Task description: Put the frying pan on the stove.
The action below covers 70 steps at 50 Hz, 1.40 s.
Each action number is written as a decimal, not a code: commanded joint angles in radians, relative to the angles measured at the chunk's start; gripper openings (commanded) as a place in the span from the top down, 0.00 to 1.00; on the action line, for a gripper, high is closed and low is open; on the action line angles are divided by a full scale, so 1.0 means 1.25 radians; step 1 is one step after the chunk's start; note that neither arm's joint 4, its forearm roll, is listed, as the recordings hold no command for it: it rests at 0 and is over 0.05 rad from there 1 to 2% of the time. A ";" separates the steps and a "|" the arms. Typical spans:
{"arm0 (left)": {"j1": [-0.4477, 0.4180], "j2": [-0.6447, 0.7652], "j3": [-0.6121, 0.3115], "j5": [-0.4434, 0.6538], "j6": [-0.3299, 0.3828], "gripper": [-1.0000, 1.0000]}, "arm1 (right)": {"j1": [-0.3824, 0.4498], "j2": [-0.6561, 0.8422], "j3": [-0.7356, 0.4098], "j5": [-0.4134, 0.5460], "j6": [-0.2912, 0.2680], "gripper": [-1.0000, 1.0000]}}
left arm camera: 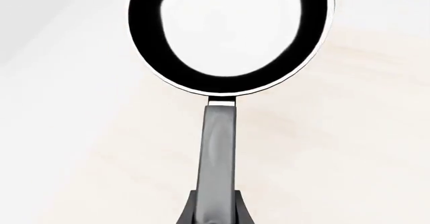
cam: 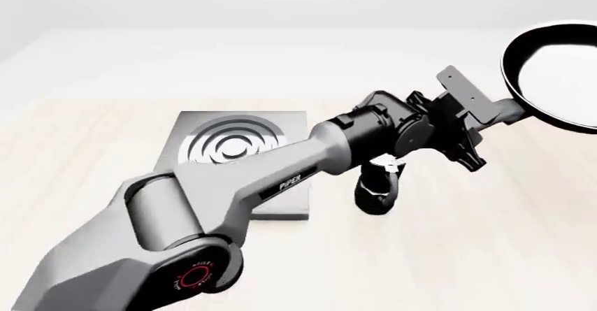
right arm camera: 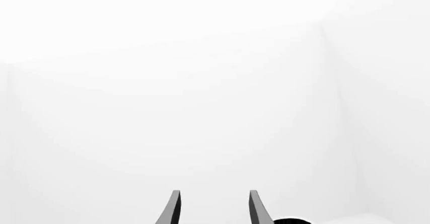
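Front view shows the left gripper (cam: 485, 119) pinching the frying pan (cam: 557, 73) handle, holding it aloft to carry toward the stove (cam: 233, 150); right fingers (right arm camera: 173, 209) spread.

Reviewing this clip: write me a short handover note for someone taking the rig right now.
Left pincer: shut on the frying pan's handle, holding the frying pan in the air to the far right.
Right pincer: open, holding nothing, facing a blank white background.
The stove sits on the table at centre-left with nothing on it; a moka pot stands beside it.
Done: pan grasped and raised.
Left: carry it over the stove, set it on the rings, release.
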 commanded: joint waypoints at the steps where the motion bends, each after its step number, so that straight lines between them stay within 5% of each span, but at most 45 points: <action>1: 0.016 -0.142 0.185 -0.116 0.013 1.00 | 0.000 0.000 0.005 -0.005 -0.001 0.00; 21: 0.041 -0.301 0.450 -0.217 0.027 1.00 | 0.002 0.000 -0.006 0.004 -0.004 0.00; 39: 0.064 -0.423 0.587 -0.266 0.029 1.00 | -0.011 0.000 0.155 -0.156 0.001 0.00; 70: 0.186 -0.643 0.841 -0.313 0.021 1.00 | -0.014 0.000 0.090 -0.099 0.001 0.00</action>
